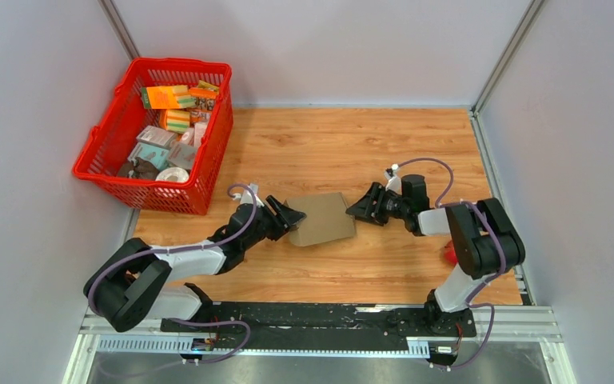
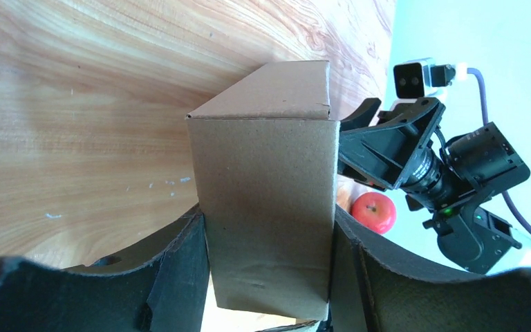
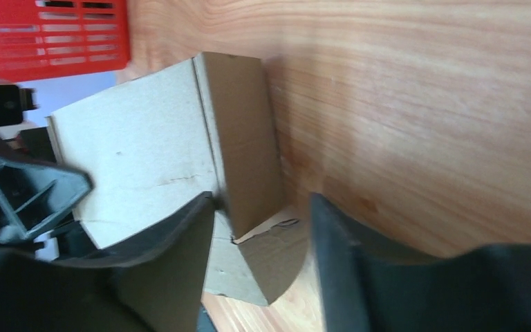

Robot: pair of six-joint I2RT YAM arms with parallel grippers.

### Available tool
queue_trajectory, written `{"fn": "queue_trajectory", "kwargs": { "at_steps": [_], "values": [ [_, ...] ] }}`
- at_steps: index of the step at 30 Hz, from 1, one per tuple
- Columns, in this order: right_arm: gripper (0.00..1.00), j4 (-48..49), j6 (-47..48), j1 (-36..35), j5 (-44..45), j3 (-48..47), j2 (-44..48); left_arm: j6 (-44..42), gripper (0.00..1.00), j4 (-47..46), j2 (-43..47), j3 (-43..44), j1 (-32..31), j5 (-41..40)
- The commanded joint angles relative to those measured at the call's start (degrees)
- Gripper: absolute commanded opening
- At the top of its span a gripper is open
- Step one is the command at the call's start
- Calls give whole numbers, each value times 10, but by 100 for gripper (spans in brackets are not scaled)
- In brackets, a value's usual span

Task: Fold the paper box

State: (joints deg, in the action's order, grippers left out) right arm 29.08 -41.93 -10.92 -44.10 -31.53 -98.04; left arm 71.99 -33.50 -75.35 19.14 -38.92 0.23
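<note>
Left end effector [image 1: 292, 217] around brown carton [image 1: 324, 218]

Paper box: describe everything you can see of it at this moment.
The paper box is plain brown unprinted cardboard, formed into a small oblong carton with sharp creased edges. It lies lengthwise between the two arms, over the wooden table. The left pincer holds one end, its fingers pressed against opposite sides. At the other end a rounded flap sticks out unfolded between the open jaws of the right pincer.
</note>
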Motion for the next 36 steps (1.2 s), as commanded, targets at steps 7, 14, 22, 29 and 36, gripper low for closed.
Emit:
{"fn": "queue_trajectory", "kwargs": {
  "at_steps": [7,14,22,29,36],
  "values": [
    [83,-388,154,-101,304,-84,273,68,54,95,100,-8,4,50],
    [96,-463,315,-376,560,-119,398,147,55,222,166,24,28,121],
    [98,-428,487,-671,743,-101,430,175,54,405,255,66,54,209],
    [100,-418,565,-735,864,-134,337,227,54,442,282,54,62,280],
    [98,-383,596,-753,874,-135,286,252,54,427,299,14,63,304]
  ]
}}
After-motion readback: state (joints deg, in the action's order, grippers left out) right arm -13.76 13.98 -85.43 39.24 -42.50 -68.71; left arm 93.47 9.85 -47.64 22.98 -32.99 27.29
